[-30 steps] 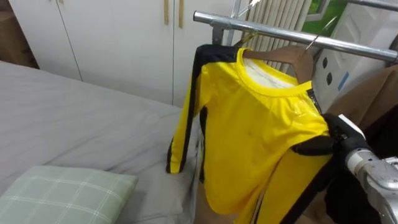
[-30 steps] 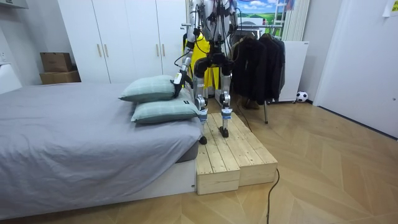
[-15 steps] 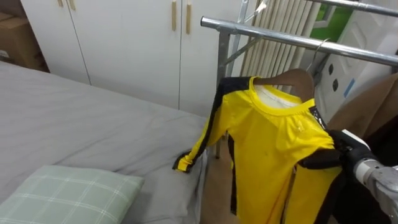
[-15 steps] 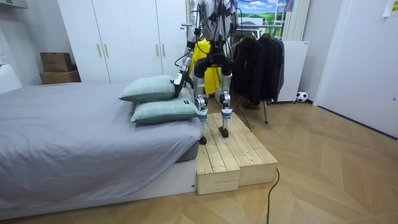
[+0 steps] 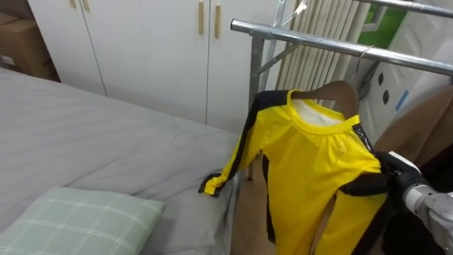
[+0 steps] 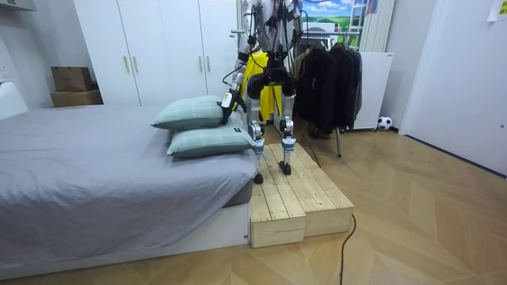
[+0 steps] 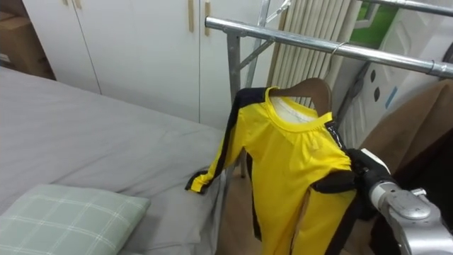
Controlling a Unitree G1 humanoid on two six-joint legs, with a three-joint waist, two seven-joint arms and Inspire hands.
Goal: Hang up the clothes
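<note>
The right robot hand (image 5: 398,172) is raised at the far right edge of the yellow shirt (image 5: 311,170), dark against the black-trimmed sleeve that it grips; one finger lies in front of the cloth, and the cloth hides the other. The shirt hangs on a wooden hanger (image 5: 338,93) up and to the left of this robot hand, and the hanger's wire hook reaches up to the metal rail (image 5: 311,41) above; whether the hook sits over the rail cannot be made out. The shirt's other sleeve trails down well to the left, its cuff touching the edge of the grey bed (image 5: 92,142), where a pale checked pillow (image 5: 78,219) lies further left and lower. A brown garment (image 5: 425,120) hangs just above the robot hand. In the room view the robot stands on a wooden platform (image 6: 297,190) beside the bed, facing the rack, with the left robot hand (image 6: 227,100) lowered near the pillows, its state not readable
</note>
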